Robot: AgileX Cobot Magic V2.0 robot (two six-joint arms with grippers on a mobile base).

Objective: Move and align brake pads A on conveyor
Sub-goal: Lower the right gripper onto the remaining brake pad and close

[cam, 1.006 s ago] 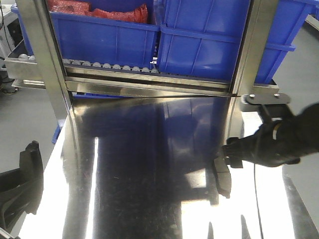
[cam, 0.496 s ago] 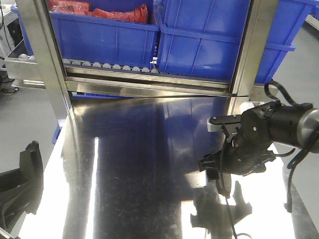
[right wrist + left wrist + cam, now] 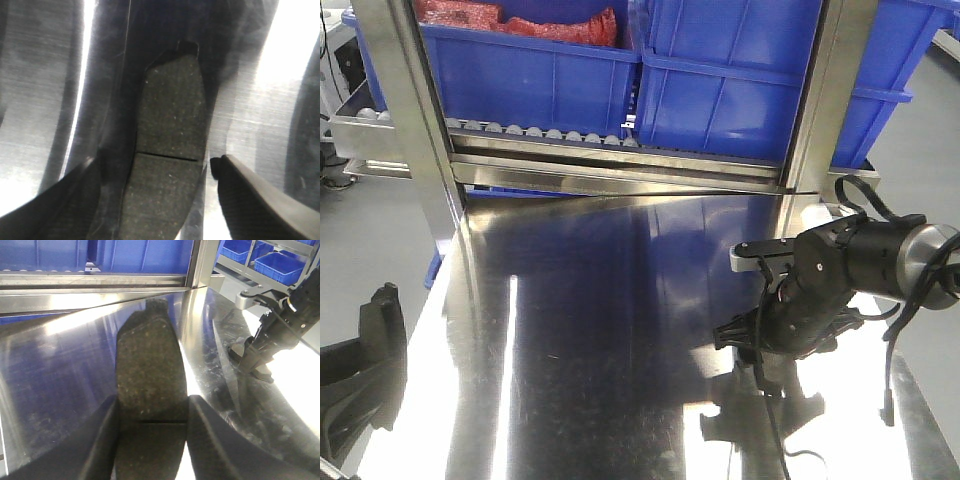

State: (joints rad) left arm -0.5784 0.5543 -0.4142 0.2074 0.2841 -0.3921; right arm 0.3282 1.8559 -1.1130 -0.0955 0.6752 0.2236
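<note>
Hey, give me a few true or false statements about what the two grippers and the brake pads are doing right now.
1. The left gripper grips a brake pad between its fingers. True.
2. The right gripper is clamped on the second pad. False: its fingers stand apart from the pad's sides.
3. The second pad lies on a dark felt belt. False: it lies on the shiny steel table.
4. Blue bins stand behind the table. True.
</note>
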